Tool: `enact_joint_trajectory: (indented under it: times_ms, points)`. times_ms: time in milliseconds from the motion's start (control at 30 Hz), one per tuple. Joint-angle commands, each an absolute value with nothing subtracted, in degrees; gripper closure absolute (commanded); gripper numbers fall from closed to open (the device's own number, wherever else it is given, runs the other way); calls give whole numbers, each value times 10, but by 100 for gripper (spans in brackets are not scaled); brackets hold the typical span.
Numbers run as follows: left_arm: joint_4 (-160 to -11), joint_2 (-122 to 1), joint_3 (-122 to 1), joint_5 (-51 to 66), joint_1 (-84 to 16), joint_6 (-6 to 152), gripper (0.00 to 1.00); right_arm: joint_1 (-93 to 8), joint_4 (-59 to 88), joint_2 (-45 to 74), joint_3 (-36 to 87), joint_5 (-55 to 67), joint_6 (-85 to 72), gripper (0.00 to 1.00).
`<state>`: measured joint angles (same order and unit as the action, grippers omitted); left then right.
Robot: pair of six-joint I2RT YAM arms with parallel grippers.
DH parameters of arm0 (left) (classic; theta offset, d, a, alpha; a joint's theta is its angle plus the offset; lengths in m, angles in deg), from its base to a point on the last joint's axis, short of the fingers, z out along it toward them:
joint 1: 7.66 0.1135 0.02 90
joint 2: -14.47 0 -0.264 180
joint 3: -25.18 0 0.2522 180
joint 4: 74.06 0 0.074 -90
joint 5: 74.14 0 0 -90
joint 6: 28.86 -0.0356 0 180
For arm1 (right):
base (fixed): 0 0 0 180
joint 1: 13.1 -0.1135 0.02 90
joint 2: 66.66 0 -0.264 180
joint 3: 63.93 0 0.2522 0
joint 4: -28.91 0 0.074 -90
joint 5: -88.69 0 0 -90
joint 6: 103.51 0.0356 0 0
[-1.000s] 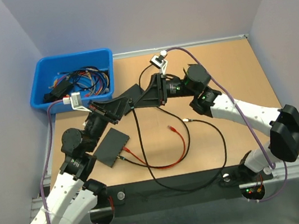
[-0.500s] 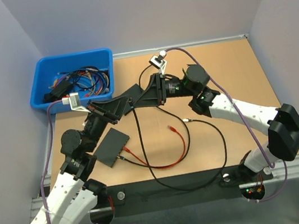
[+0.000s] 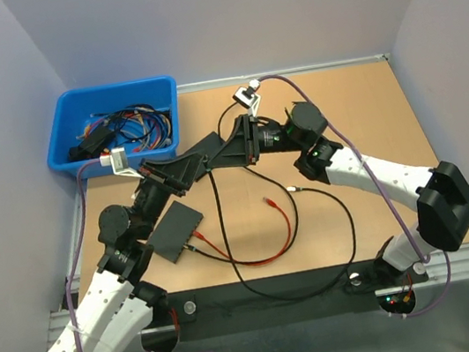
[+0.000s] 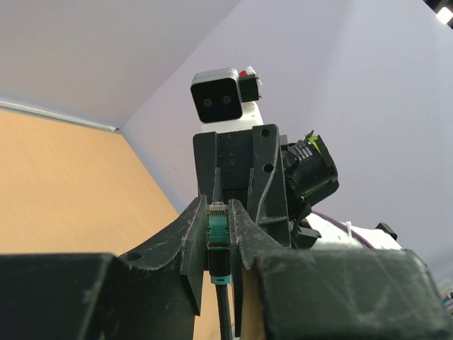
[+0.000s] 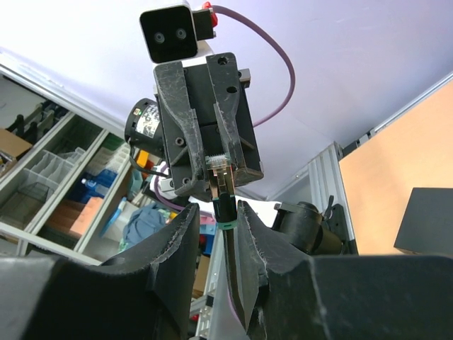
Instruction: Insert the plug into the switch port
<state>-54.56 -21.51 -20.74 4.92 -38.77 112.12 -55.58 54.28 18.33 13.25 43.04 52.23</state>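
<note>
Step looks like a mid-air regrip of the plug ahead of the run to the switch [image 3: 174, 231]. Switch lies flat on the bench [image 3: 360, 120] toward the near-left corner, red cable [image 3: 283, 222] running from its edge.

To do it well:
- one claw grips firm before the other lets go
- pinch the green boot and leave the clear tip and latch free
- mind the slack of the black cable [image 3: 349, 220] looping by the near edge

Mid-bench, above the surface, plug [image 4: 218, 241] stands tip-up, lead hanging down. Left claw [image 4: 219, 207] is clamped on the boot, jaws tight on both sides. Right claw [image 5: 216, 207] faces it, jaws flanking the lower boot, nearly together; can't tell if they pinch. Blue bin [image 3: 56, 150] at far-left corner, not involved.
</note>
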Motion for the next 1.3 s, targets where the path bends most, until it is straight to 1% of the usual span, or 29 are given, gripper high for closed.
enact_joint_trajectory:
  times_ms: [0, 333, 567, 733, 767, 833, 867, 967, 1067, 1267]
  points:
    - [-490, -207, -200, 41, -389, 1129, 100, -566, 587, 185, 133, 425, 527, 66]
    - [-484, -203, -201, 47, -389, 1133, 100, -571, 589, 190, 129, 425, 526, 67]
    - [-484, -199, -193, 50, -389, 1135, 100, -573, 590, 186, 126, 419, 523, 71]
    - [-483, -198, -187, 53, -389, 1136, 100, -572, 592, 188, 127, 414, 524, 78]
    - [-483, -196, -185, 55, -389, 1137, 100, -572, 593, 188, 125, 413, 525, 82]
    - [-482, -194, -182, 59, -389, 1138, 100, -572, 594, 188, 124, 411, 526, 86]
    - [-482, -190, -180, 61, -389, 1139, 100, -572, 594, 186, 122, 408, 526, 90]
    - [-483, -183, -169, 69, -389, 1141, 100, -573, 595, 181, 116, 398, 524, 96]
    - [-483, -176, -160, 74, -389, 1145, 100, -572, 594, 177, 112, 391, 523, 100]
    - [-491, -133, -129, 122, -389, 1162, 100, -572, 595, 171, 105, 364, 521, 99]
